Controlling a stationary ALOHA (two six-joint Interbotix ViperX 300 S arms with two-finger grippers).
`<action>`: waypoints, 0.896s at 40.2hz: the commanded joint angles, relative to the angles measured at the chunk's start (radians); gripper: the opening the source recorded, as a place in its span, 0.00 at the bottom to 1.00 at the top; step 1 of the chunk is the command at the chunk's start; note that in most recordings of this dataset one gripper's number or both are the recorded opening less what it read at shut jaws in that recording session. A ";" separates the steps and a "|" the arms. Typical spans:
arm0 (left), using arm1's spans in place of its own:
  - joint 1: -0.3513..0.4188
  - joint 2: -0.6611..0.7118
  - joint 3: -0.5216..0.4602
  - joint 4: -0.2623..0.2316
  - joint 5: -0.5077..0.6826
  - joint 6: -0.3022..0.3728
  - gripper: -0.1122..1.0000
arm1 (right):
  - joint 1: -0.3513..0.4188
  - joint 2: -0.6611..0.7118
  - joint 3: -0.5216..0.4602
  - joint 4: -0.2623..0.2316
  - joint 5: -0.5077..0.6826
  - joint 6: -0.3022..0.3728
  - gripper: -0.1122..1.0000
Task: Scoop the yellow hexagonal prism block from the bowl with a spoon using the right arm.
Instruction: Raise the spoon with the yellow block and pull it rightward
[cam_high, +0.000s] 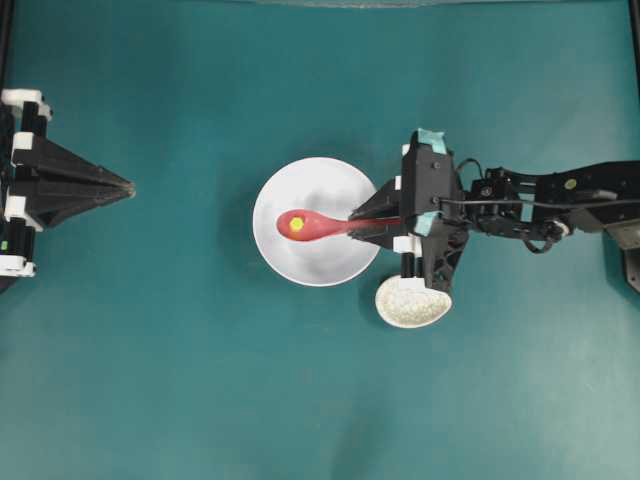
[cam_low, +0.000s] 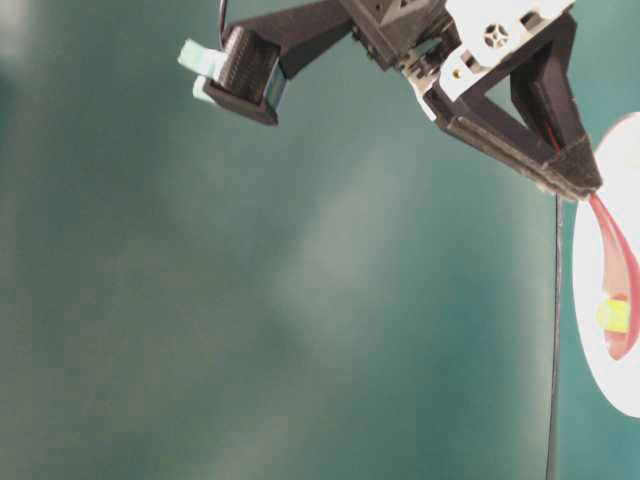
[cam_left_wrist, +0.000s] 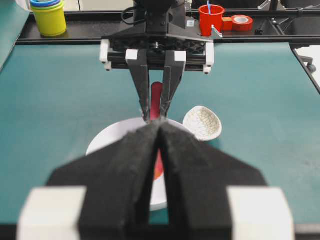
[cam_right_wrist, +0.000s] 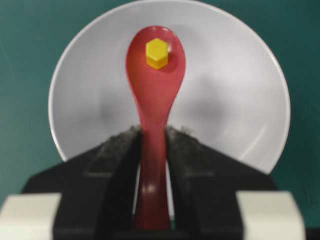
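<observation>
wrist view: yellow block (cam_right_wrist: 157, 53) in spoon (cam_right_wrist: 154, 90)

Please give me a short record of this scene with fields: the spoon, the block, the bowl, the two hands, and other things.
spoon: glossy pink-red soup spoon, handle clamped in right hand, scoop over the bowl
block: tiny yellow hexagonal prism block, lying in the scoop
bowl: large round white bowl, on teal table
left hand: shut, holds nothing, far from bowl
other: speckled beige egg-shaped dish, beside the bowl
</observation>
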 joint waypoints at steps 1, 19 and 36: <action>0.000 0.008 -0.017 0.003 -0.006 0.002 0.16 | 0.011 -0.025 -0.002 0.008 -0.040 0.009 0.31; 0.002 0.008 -0.017 0.003 -0.006 0.002 0.16 | 0.035 -0.031 0.006 0.006 -0.107 0.029 0.31; 0.000 0.008 -0.017 0.003 -0.003 0.000 0.16 | 0.014 -0.164 0.009 -0.014 -0.035 0.017 0.31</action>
